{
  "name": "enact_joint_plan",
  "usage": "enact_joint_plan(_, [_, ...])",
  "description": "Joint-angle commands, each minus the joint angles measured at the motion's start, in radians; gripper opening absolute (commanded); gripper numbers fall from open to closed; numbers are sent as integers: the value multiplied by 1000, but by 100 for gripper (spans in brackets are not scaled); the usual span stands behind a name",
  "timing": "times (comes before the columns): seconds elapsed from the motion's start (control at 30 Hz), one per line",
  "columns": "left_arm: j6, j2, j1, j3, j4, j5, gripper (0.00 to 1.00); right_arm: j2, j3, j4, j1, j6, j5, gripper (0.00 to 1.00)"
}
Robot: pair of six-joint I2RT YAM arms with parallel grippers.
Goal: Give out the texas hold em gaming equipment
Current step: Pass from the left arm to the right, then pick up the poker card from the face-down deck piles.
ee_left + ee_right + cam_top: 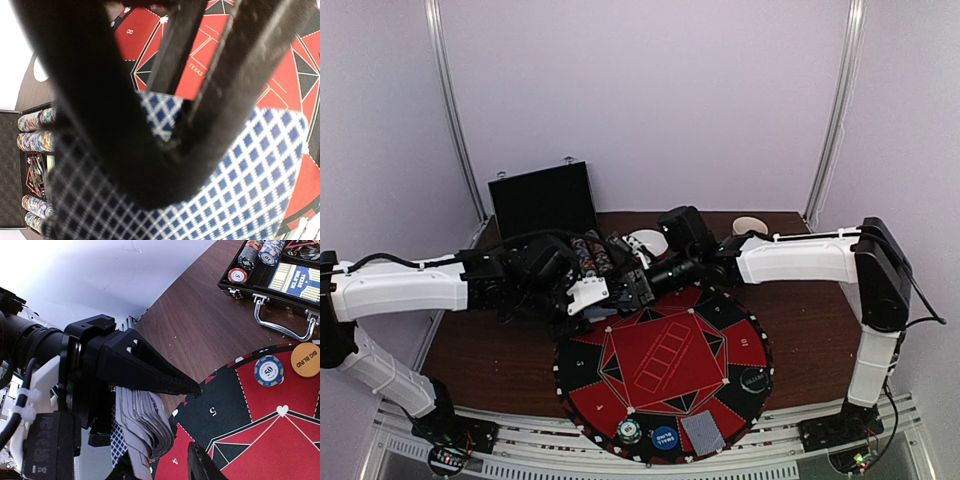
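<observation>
Our left pincer (610,303) clenches the deck (142,420) above the mat's (665,365) far edge; the right pincer is open. One card (701,432) and a few discs (628,430) lie on the mat; most is undealt.

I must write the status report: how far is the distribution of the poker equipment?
Done: one card, a chip, a blue disc and a black disc lie at the edge of the mat. In hand: the left gripper holds the card deck. Left: several numbered seats look bare, and chip stacks sit in the briefcase.
</observation>
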Motion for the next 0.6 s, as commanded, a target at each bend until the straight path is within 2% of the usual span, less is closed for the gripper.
enact_joint_plan(0.0, [-12, -22, 7, -10, 38, -10, 45, -53, 33, -77, -7, -49, 24, 28])
enact_joint_plan(0.2, [-14, -23, 7, -12, 39, -15, 45, -69, 40, -118, -15, -66, 43, 14])
enact_joint_plan(0.33, [-15, -28, 7, -13, 38, -17, 45, -75, 40, -133, -23, -68, 46, 1])
enact_joint_plan(0.57, [-19, -32, 7, -22, 39, -18, 45, -100, 40, -165, -46, -76, 61, 0])
